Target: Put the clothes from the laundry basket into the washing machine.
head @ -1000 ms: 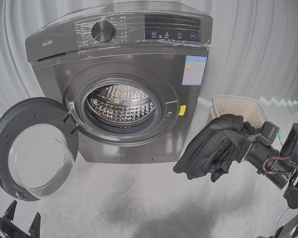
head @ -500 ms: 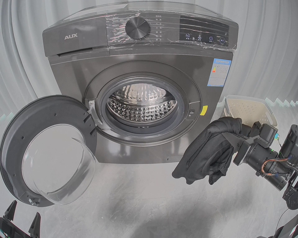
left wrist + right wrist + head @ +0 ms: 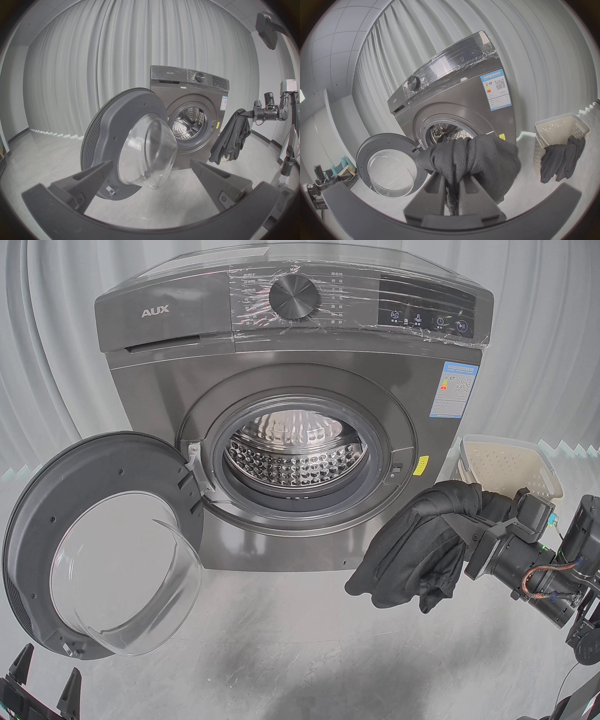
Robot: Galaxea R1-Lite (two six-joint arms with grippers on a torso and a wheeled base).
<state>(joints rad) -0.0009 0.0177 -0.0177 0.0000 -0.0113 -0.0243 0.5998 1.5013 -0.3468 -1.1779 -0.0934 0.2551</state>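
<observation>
The grey washing machine (image 3: 294, 427) stands ahead with its round door (image 3: 103, 540) swung open to the left, baring the steel drum (image 3: 294, 452). My right gripper (image 3: 467, 526) is shut on a black garment (image 3: 415, 546) that hangs in the air before the machine's lower right corner. In the right wrist view the garment (image 3: 475, 159) bunches over the gripper (image 3: 453, 187). A cream laundry basket (image 3: 509, 465) stands right of the machine, with dark clothes (image 3: 562, 157) draped over its rim. My left gripper (image 3: 44, 677) is low at the near left, open and holding nothing.
Pale pleated curtains (image 3: 550, 352) close off the space behind and beside the machine. The open door (image 3: 131, 143) juts out over the grey floor (image 3: 281, 640) on the left, just past my left gripper (image 3: 153, 184).
The whole head picture has shifted, so the camera moved and the washing machine now sits more centred. My right gripper keeps the black garment.
</observation>
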